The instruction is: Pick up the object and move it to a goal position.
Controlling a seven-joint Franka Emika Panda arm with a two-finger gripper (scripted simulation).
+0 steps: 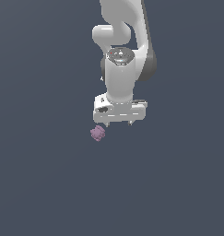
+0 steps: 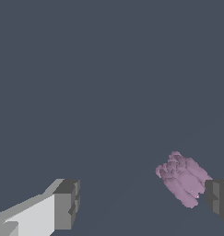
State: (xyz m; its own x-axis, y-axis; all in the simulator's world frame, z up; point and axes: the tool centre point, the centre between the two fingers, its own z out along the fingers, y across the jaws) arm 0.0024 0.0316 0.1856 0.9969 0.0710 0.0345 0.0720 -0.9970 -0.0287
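Note:
The object (image 1: 97, 133) is a small knobbly pale purple-pink blob lying on the dark grey floor. My white gripper (image 1: 118, 123) hangs just above it and slightly toward the exterior view's right, its short fingertips pointing down. In the wrist view the object (image 2: 182, 179) lies close beside one dark finger pad (image 2: 218, 197), while the other pad (image 2: 67, 204) stands far off. The gripper (image 2: 143, 203) is open and holds nothing.
The white arm (image 1: 125, 41) rises behind the gripper toward the top of the exterior view. A plain dark grey surface (image 1: 44, 175) spreads all around, with no other objects or edges showing.

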